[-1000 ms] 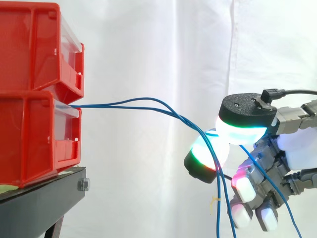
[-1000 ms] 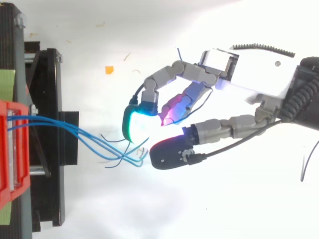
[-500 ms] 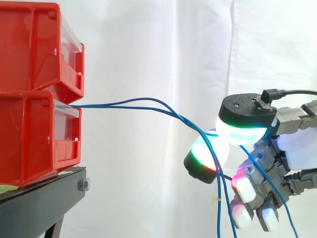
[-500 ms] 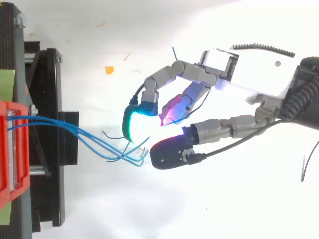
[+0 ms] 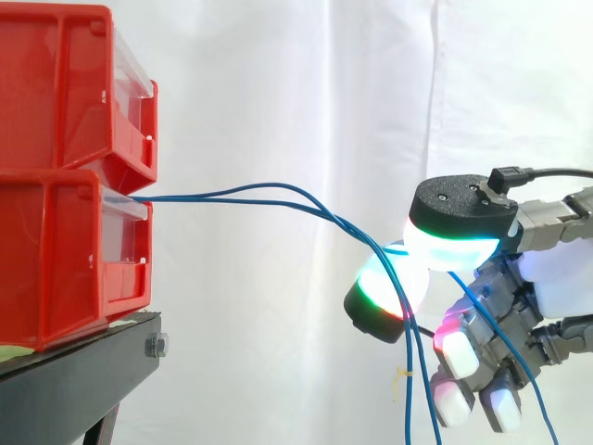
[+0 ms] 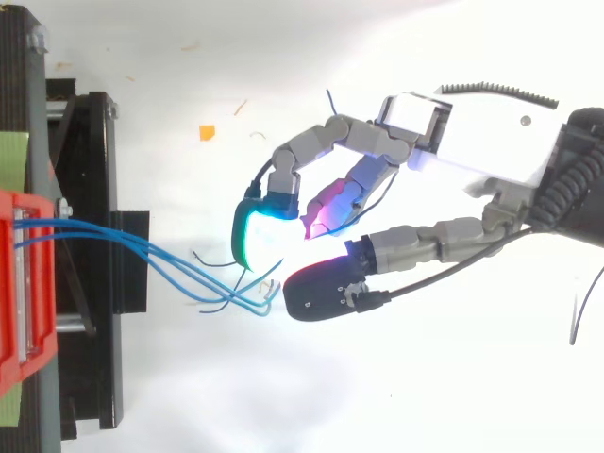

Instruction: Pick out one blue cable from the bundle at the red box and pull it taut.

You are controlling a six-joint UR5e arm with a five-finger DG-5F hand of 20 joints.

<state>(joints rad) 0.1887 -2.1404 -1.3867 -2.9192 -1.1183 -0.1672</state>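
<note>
Nothing has shifted in the last second. The hand (image 6: 472, 142) stays well out from the red box (image 5: 65, 260) on its black stand (image 5: 83, 371), with its curled fingertips (image 5: 454, 248) still pressed together on the blue cables (image 5: 345, 223). The cables run from the lower bin's front in a slack arc to the pads, loose ends hanging below.

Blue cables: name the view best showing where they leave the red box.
Side view: the blue cables emerge at the lower red box's front lip. The top view shows them fanned at its edge.
</note>
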